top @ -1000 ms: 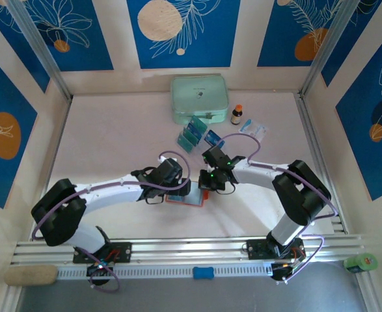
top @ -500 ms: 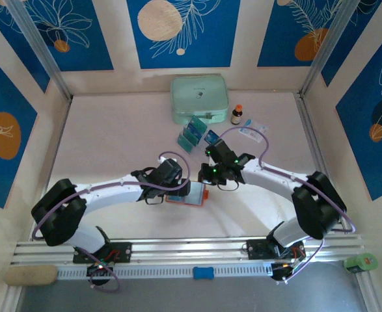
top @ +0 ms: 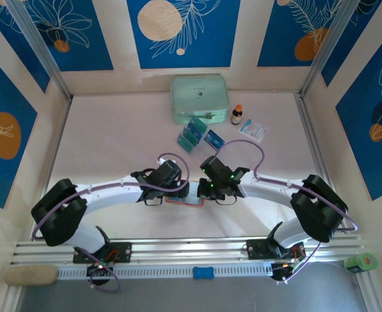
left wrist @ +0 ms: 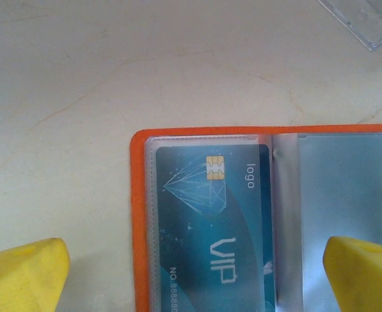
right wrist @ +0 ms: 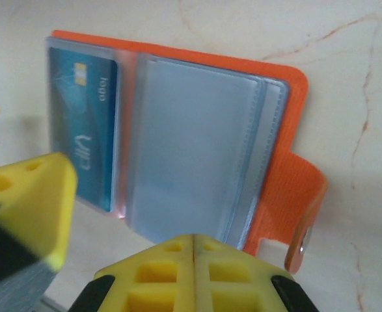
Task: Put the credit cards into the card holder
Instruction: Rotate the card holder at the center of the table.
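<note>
L fingers [left wrist: 23, 273] wide, R fingers [right wrist: 171, 273] shut. I judge cards [top: 191, 135], 12 o'clock of card holder [left wrist: 136, 214], stiff, slick: pinch edges.

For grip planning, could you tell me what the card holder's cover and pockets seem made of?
Cover: probably orange faux leather or fabric, matte, with a fine woven grain. Pockets: likely soft clear plastic, glossy, the card showing through.

We find the card holder [right wrist: 288, 162] on the table [left wrist: 112, 65], one credit card [left wrist: 210, 221] inside a pocket — the other cards [top: 191, 135] lie behind it, before the case [top: 200, 99], with the bottle [top: 236, 115] at the case's right.
</note>
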Controlling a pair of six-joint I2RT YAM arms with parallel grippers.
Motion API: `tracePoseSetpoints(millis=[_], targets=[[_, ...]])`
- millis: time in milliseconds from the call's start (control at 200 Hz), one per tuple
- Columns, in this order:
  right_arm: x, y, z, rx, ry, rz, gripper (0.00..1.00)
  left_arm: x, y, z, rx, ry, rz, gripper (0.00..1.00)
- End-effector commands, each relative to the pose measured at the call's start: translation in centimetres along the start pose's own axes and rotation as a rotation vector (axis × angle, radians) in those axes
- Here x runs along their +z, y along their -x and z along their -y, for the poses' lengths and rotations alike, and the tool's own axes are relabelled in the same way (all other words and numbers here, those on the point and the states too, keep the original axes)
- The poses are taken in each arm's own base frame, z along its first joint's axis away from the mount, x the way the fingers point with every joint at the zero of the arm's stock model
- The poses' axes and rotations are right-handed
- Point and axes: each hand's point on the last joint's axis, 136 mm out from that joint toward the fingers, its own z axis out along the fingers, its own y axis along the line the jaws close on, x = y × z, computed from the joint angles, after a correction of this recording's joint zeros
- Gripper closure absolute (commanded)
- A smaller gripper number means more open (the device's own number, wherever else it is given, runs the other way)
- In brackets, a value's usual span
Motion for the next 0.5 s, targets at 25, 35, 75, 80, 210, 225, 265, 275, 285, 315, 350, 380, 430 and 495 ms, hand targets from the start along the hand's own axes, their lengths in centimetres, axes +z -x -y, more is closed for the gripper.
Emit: tracePoseSetpoints(millis=[25, 35, 75, 80, 210, 225, 265, 275, 285, 315, 350, 380, 430, 495], targets=[[0.5, 1.0, 1.4, 0.003, -0.037, 0.047, 1.00, -0.4, 0.0, 0.1, 0.021, -0.004, 0.011, 0.00], [0.5, 1.1, 1.4, 0.001, -0.037, 0.049, 1.00, -0.4, 0.0, 0.1, 0.021, -0.003, 0.011, 0.00], [0.6, 1.3, 1.9, 0.000, -0.039, 0.051, 1.00, -0.5, 0.0, 0.1, 0.021, -0.005, 0.013, 0.00], [0.6, 1.4, 1.9, 0.000, -0.039, 0.053, 1.00, -0.5, 0.0, 0.2, 0.021, -0.005, 0.013, 0.00], [0.7, 2.3, 2.6, -0.011, -0.027, 0.060, 1.00, -0.5, -0.1, 0.1, 0.020, -0.005, 0.011, 0.00], [0.7, 2.4, 2.6, -0.015, -0.025, 0.058, 1.00, -0.5, -0.1, 0.1, 0.021, -0.006, 0.012, 0.00], [0.6, 2.6, 2.3, -0.023, -0.015, 0.056, 1.00, -0.5, 0.0, 0.1, 0.019, -0.007, 0.013, 0.00], [0.6, 2.7, 2.2, -0.025, -0.012, 0.056, 1.00, -0.5, -0.1, 0.1, 0.020, -0.006, 0.012, 0.00], [0.5, 2.7, 2.1, -0.028, -0.010, 0.055, 1.00, -0.5, -0.1, 0.2, 0.021, -0.007, 0.012, 0.00], [0.4, 2.8, 1.8, -0.037, -0.003, 0.054, 1.00, -0.5, 0.0, 0.2, 0.020, -0.007, 0.013, 0.00], [0.1, 2.9, 1.4, -0.046, 0.010, 0.052, 1.00, -0.6, 0.0, 0.1, 0.020, -0.006, 0.014, 0.00], [-0.2, 3.1, 0.9, -0.052, 0.021, 0.054, 1.00, -0.6, -0.1, 0.1, 0.021, -0.006, 0.013, 0.00], [-0.6, 3.3, 0.2, -0.061, 0.038, 0.056, 1.00, -0.6, -0.1, 0.0, 0.020, -0.004, 0.014, 0.00], [-1.2, 3.5, -0.6, -0.069, 0.054, 0.058, 1.00, -0.6, 0.0, 0.1, 0.021, -0.006, 0.014, 0.00]])
